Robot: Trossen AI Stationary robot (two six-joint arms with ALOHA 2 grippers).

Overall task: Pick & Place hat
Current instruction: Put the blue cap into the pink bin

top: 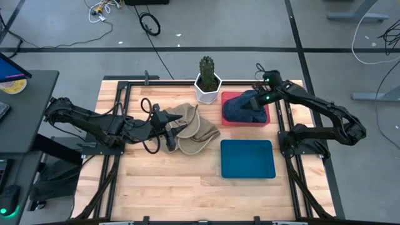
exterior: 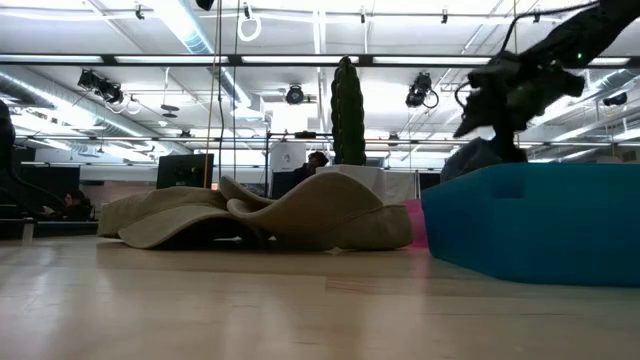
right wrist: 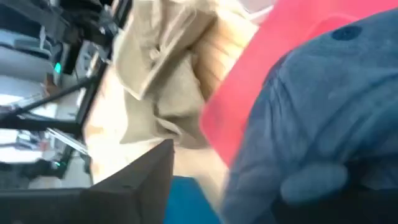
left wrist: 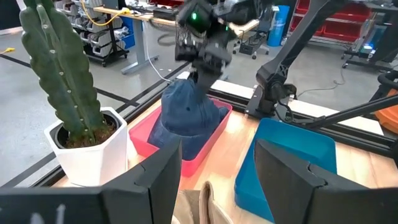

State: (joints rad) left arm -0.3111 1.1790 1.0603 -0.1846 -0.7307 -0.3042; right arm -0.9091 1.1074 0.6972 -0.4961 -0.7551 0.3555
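Observation:
A blue denim hat (top: 242, 107) sits crown up in the red tray (top: 232, 120) at the far right; it also shows in the left wrist view (left wrist: 186, 115). My right gripper (top: 260, 102) is right above it, open. Beige hats (top: 195, 128) lie in a heap on the table's middle, brims on the wood (exterior: 250, 222). My left gripper (top: 167, 129) is open well above the heap's left edge, not touching the cloth (left wrist: 202, 202). My right gripper is letting go of the blue hat, at its crown (left wrist: 189, 87). One finger (right wrist: 146, 177) stands clear of the cloth with bare table showing beside it. The cloth (right wrist: 311, 180) covers the other finger, so a touch there cannot be told. The hat rests in the red tray.
A blue tray (top: 247, 159) lies in front of the red one. A cactus in a white pot (top: 207, 82) stands at the far edge between the hats and the red tray. Bare wood lies along the near edge.

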